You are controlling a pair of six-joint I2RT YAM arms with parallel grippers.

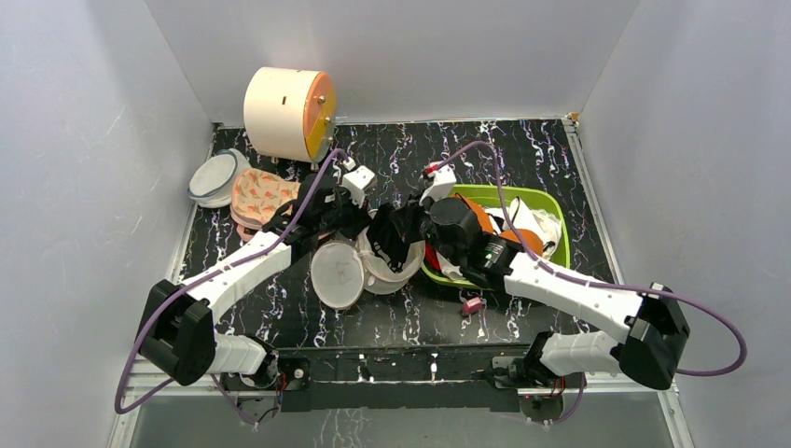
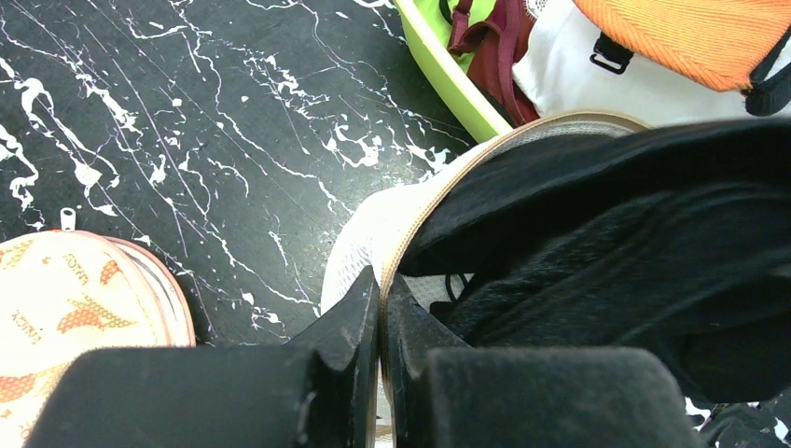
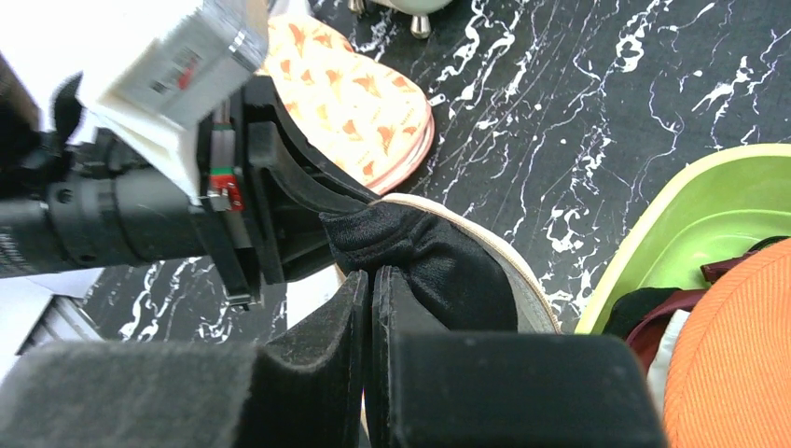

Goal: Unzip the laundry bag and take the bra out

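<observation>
The white mesh laundry bag [image 1: 338,275] lies open like a clamshell at the table's middle. My left gripper [image 2: 381,285] is shut on its tan zipper rim [image 2: 420,219]; in the top view it [image 1: 364,233] meets the bag from the left. Black fabric [image 2: 597,252] bulges out of the open bag. My right gripper [image 3: 370,280] is shut on a fold of that black fabric [image 3: 429,252], coming in from the right [image 1: 387,247]. An orange cup with black straps [image 2: 690,37] lies in the green basin. Whether it joins the black fabric I cannot tell.
The green basin [image 1: 550,210] at the right holds white and maroon garments. A flamingo-patterned pouch [image 1: 261,198] and a grey-rimmed white disc [image 1: 215,177] lie at the left. A cream drum [image 1: 284,112] stands behind them. A small pink item [image 1: 473,305] lies near the front.
</observation>
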